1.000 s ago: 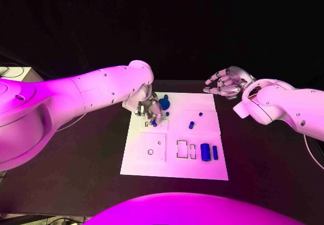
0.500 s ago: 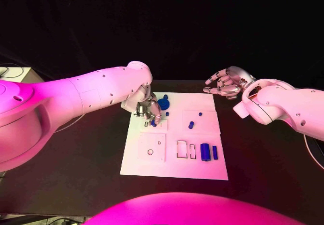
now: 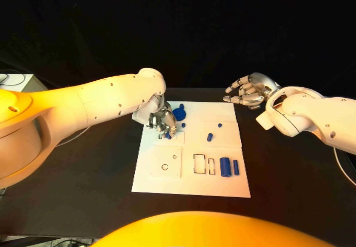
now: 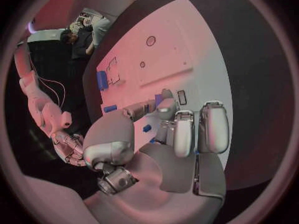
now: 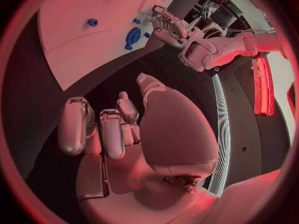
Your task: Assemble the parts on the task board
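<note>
Over the task board's (image 3: 191,186) far left corner, the left hand (image 3: 162,122) pinches a small blue part (image 3: 169,135) at its fingertips. Beyond the far right corner, the right hand (image 3: 248,91) hovers with fingers curled, holding nothing.

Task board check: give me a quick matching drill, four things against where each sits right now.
Things:
1. left robot hand
2. right robot hand
3. two blue cylinders
4. small blue part

Places:
A. off the task board, above the black table past the board's far right corner
B. side by side at the board's right, nearer half
C. over the board's far left corner
D. pinched at the left hand's fingertips

Pairs: 1-C, 2-A, 3-B, 4-D
</note>
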`<move>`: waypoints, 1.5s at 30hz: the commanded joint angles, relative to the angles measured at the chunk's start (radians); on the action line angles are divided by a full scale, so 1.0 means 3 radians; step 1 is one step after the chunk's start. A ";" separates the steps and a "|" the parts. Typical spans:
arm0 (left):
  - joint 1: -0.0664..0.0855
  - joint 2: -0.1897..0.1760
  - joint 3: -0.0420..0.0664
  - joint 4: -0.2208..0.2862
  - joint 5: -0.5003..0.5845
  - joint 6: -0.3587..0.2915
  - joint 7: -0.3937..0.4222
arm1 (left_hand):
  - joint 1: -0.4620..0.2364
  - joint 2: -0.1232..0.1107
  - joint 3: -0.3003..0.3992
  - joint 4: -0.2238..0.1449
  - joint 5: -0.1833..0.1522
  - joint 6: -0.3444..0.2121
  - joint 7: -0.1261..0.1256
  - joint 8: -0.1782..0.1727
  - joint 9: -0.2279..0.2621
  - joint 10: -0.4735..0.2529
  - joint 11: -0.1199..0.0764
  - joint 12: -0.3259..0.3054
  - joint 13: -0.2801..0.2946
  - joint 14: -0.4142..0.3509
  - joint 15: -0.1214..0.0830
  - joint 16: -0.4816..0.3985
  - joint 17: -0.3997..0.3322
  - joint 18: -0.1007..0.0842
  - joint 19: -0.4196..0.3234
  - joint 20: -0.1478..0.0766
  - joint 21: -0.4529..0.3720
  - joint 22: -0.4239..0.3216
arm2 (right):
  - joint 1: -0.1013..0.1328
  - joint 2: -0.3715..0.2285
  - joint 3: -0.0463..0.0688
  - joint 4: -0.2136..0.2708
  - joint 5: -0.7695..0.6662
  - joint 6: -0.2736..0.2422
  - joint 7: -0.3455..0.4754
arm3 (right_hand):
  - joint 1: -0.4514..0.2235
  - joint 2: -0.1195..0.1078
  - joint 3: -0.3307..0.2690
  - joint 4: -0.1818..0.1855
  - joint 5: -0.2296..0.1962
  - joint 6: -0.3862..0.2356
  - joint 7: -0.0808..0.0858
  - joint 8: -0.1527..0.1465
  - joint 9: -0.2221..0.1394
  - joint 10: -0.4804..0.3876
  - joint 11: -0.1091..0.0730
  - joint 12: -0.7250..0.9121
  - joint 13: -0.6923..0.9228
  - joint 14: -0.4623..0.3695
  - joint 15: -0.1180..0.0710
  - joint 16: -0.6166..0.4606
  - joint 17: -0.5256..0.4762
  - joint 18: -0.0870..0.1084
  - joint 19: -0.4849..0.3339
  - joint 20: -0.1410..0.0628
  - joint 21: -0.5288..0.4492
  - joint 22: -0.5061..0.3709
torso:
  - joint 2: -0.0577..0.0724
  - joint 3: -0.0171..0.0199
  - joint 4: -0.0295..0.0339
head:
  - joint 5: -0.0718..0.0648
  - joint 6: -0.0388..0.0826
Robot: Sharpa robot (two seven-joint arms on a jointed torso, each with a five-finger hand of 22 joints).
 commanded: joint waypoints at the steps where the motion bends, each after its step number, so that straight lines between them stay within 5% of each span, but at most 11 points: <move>1: -0.0006 -0.0007 -0.0004 0.0029 -0.0050 -0.0081 0.0010 | -0.0038 0.0006 0.0831 -0.0731 -0.0008 0.0066 -0.0066 0.0018 0.0020 0.0001 -0.0021 -0.0024 -0.0016 0.0351 -0.0018 0.0011 0.0878 -0.0042 0.0016 -0.0015 0.0010 0.0138 | -0.0001 -0.0003 0.0001 0.0008 -0.0011 0.0046 0.0024 | -0.0017 0.0008 -0.0012 -0.0011 0.0011 -0.0024 0.0008 -0.0002 -0.0003 0.0000 -0.0001 0.0022 -0.0004 0.0168 0.0016 -0.0019 0.0318 0.0034 -0.0012 0.0009 -0.0018 0.0173 | 0.0001 0.0001 0.0002 | -0.0003 0.0001; 8: -0.0006 -0.0013 -0.0005 0.0042 -0.0051 -0.0180 0.0017 | -0.0103 -0.0035 0.0691 -0.0640 -0.0037 0.0094 -0.0082 -0.0014 0.0052 0.0021 -0.0031 -0.0037 -0.0031 0.0351 -0.0023 0.0011 0.0878 -0.0042 0.0012 -0.0017 0.0000 0.0133 | -0.0001 -0.0007 0.0001 0.0011 -0.0011 0.0046 0.0023 | -0.0017 0.0008 -0.0012 -0.0011 0.0011 -0.0024 0.0008 -0.0002 -0.0003 0.0000 -0.0001 0.0022 -0.0004 0.0168 0.0016 -0.0019 0.0318 0.0034 -0.0012 0.0009 -0.0018 0.0173 | 0.0000 0.0001 -0.0001 | -0.0003 0.0001; 12: -0.0006 -0.0015 -0.0005 0.0043 -0.0051 -0.0214 0.0020 | -0.0192 -0.0172 0.0405 -0.0522 -0.0073 0.0113 -0.0101 -0.0053 0.0081 0.0028 -0.0041 -0.0042 -0.0037 0.0351 -0.0029 0.0011 0.0878 -0.0042 0.0012 -0.0019 -0.0015 0.0126 | -0.0001 -0.0009 0.0001 0.0012 -0.0011 0.0047 0.0024 | -0.0017 0.0008 -0.0012 -0.0011 0.0011 -0.0024 0.0008 -0.0002 -0.0003 0.0000 -0.0001 0.0022 -0.0004 0.0168 0.0016 -0.0019 0.0318 0.0034 -0.0012 0.0009 -0.0018 0.0173 | 0.0000 0.0001 -0.0001 | 0.0001 0.0001; 17: -0.0006 -0.0018 -0.0005 0.0039 -0.0059 -0.0245 0.0024 | -0.0208 -0.0244 0.0220 -0.0444 -0.0088 0.0133 -0.0109 -0.0084 0.0098 0.0027 -0.0047 -0.0038 -0.0031 0.0351 -0.0035 0.0011 0.0878 -0.0042 0.0013 -0.0025 -0.0024 0.0121 | -0.0001 -0.0011 0.0001 0.0013 -0.0011 0.0048 0.0024 | -0.0020 0.0007 -0.0013 -0.0009 0.0012 -0.0024 0.0008 -0.0001 -0.0003 -0.0004 -0.0001 0.0019 -0.0009 0.0166 0.0016 -0.0022 0.0313 0.0035 -0.0013 0.0009 -0.0022 0.0171 | 0.0001 0.0001 -0.0001 | -0.0003 0.0001; 32: -0.0006 -0.0038 -0.0005 0.0040 -0.0062 -0.0191 0.0021 | -0.0198 -0.0372 -0.0148 -0.0286 -0.0120 0.0186 -0.0114 -0.0150 0.0120 0.0025 -0.0049 -0.0031 -0.0021 0.0351 -0.0038 0.0011 0.0878 -0.0043 0.0021 -0.0030 -0.0034 0.0122 | -0.0001 -0.0013 0.0001 0.0009 -0.0011 0.0057 0.0025 | -0.0024 0.0007 -0.0015 -0.0006 0.0011 -0.0024 0.0008 -0.0001 -0.0004 -0.0005 -0.0001 0.0019 -0.0011 0.0167 0.0016 -0.0021 0.0315 0.0034 -0.0012 0.0008 -0.0020 0.0173 | 0.0000 -0.0001 0.0000 | -0.0006 0.0001; 45: -0.0007 -0.0045 -0.0006 0.0038 -0.0072 -0.0153 0.0016 | -0.0166 -0.0407 -0.0354 -0.0188 -0.0130 0.0210 -0.0113 -0.0183 0.0133 0.0020 -0.0047 -0.0031 -0.0022 0.0351 -0.0036 0.0011 0.0878 -0.0043 0.0023 -0.0030 -0.0039 0.0121 | -0.0001 -0.0013 0.0001 0.0011 -0.0010 0.0060 0.0027 | -0.0024 0.0007 -0.0015 -0.0006 0.0011 -0.0024 0.0008 -0.0001 -0.0004 -0.0005 -0.0001 0.0019 -0.0011 0.0167 0.0016 -0.0021 0.0315 0.0034 -0.0012 0.0008 -0.0020 0.0173 | 0.0000 -0.0002 0.0000 | -0.0006 0.0001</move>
